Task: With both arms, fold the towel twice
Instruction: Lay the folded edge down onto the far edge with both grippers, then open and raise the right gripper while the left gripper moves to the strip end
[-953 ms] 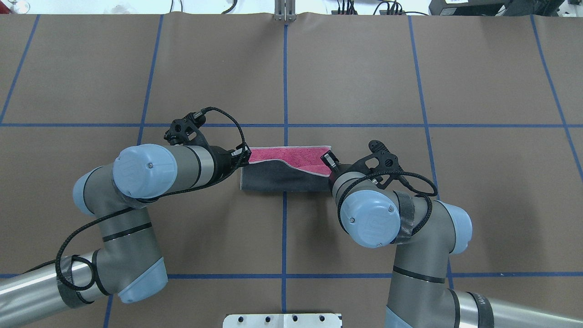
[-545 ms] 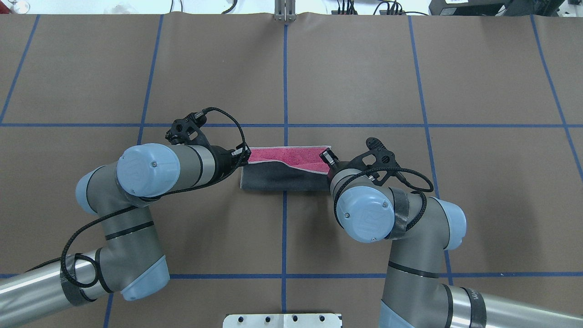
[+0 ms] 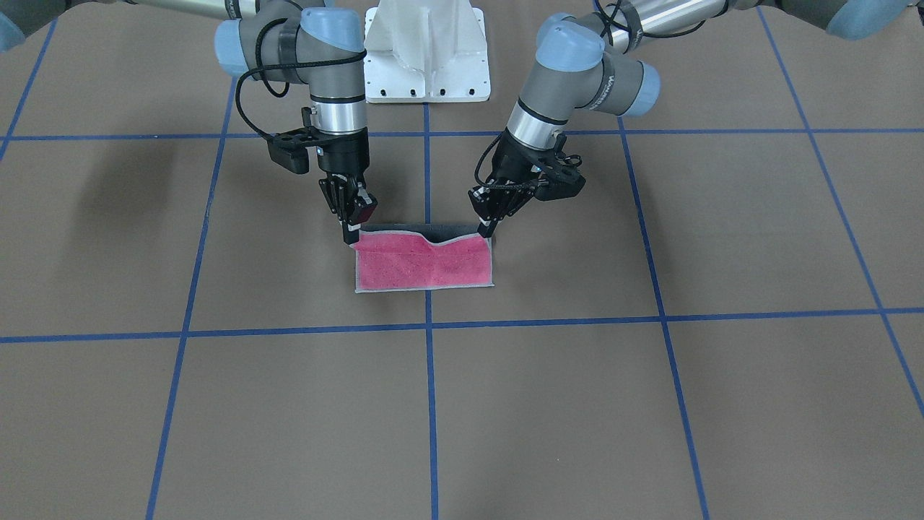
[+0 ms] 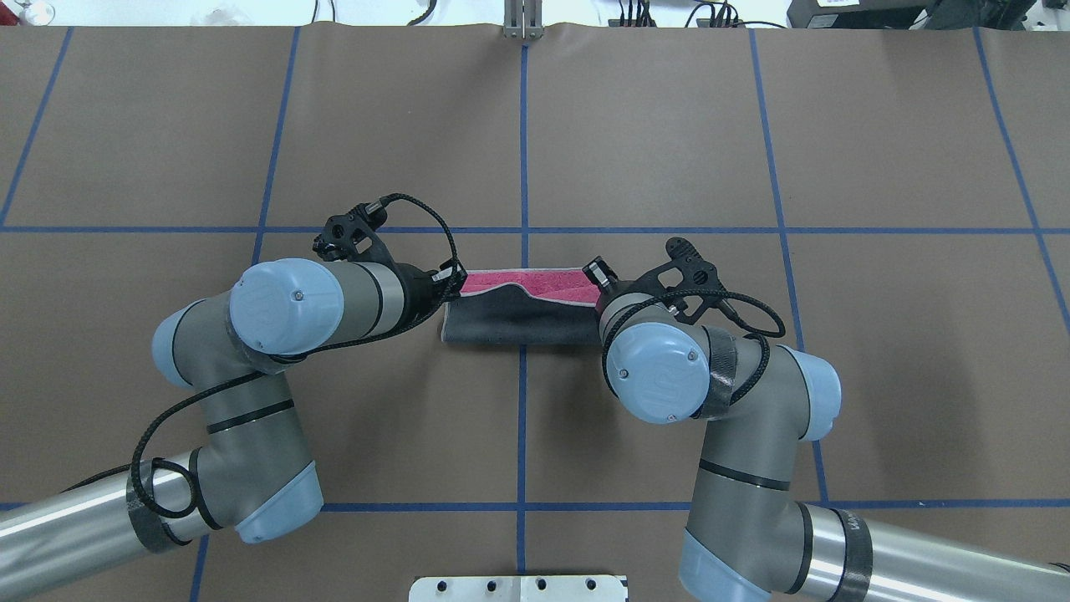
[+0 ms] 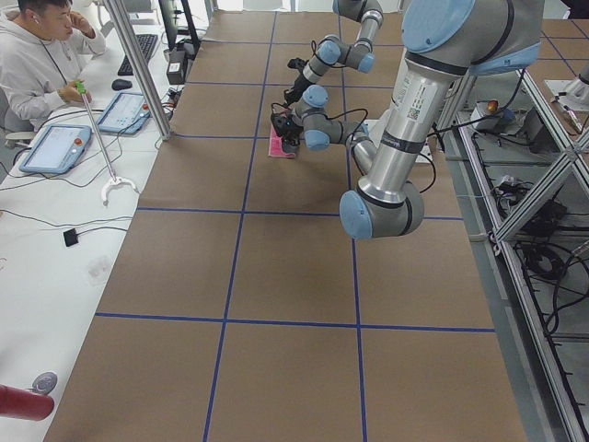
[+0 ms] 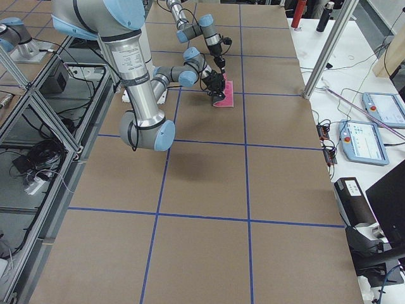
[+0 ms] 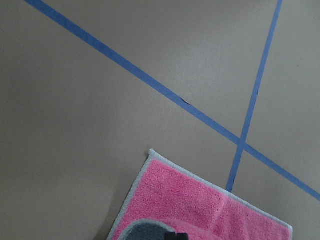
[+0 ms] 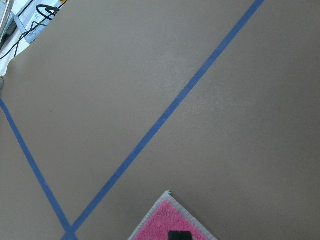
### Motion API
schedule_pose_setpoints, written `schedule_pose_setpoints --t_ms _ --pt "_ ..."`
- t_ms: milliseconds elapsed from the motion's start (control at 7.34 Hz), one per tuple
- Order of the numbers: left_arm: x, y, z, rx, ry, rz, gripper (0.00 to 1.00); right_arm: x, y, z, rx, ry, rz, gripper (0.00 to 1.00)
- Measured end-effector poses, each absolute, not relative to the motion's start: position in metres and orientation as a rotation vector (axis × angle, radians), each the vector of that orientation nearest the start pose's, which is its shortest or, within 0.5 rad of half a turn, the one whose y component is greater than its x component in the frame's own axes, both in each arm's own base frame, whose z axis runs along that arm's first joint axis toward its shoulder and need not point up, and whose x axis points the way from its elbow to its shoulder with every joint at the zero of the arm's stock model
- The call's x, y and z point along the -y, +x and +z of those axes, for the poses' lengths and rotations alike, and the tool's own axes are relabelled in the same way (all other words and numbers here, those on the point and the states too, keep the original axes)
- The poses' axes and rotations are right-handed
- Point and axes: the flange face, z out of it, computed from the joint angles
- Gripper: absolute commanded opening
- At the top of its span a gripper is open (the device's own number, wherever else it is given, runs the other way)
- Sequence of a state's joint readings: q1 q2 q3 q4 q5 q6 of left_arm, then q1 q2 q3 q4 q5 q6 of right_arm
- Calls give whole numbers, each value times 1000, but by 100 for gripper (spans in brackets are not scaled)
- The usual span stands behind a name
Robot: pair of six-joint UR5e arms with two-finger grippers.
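Clamping corners of the towel point(image 4: 518, 322), left tool point(image 4: 452, 281) and right tool point(image 4: 595, 274) are dragging its grey flap farther up-frame, with fold one still open.

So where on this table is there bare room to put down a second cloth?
Beyond the blue tape line on the far side of the towel, the squares of the table are bare; so are the outer squares at both ends. It is crowded around the towel, where the left pincer and right pincer hold its corners.
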State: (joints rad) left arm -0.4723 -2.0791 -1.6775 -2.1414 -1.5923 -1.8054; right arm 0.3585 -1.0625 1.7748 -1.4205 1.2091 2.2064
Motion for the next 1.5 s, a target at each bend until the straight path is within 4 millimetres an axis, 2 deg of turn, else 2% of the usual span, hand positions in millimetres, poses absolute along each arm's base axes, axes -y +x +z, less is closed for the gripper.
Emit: schedule_pose_setpoints --t_ms 681,817,953,1090,1226,1498 --pt "420 532 261 -1186 124 -610 0 389 -540 264 936 236 1082 0" --pt "421 532 262 -1184 125 -609 6 390 -540 265 935 237 1078 20" --pt "421 533 263 -1183 126 -607 47 392 -540 265 934 236 1073 58" --pt "421 534 264 -1181 127 -606 67 394 -538 265 932 234 1069 96" --pt "422 535 263 -1181 128 -605 74 399 -538 262 931 233 1056 99" --pt "426 533 256 -1191 133 -609 82 414 -541 249 931 226 1026 99"
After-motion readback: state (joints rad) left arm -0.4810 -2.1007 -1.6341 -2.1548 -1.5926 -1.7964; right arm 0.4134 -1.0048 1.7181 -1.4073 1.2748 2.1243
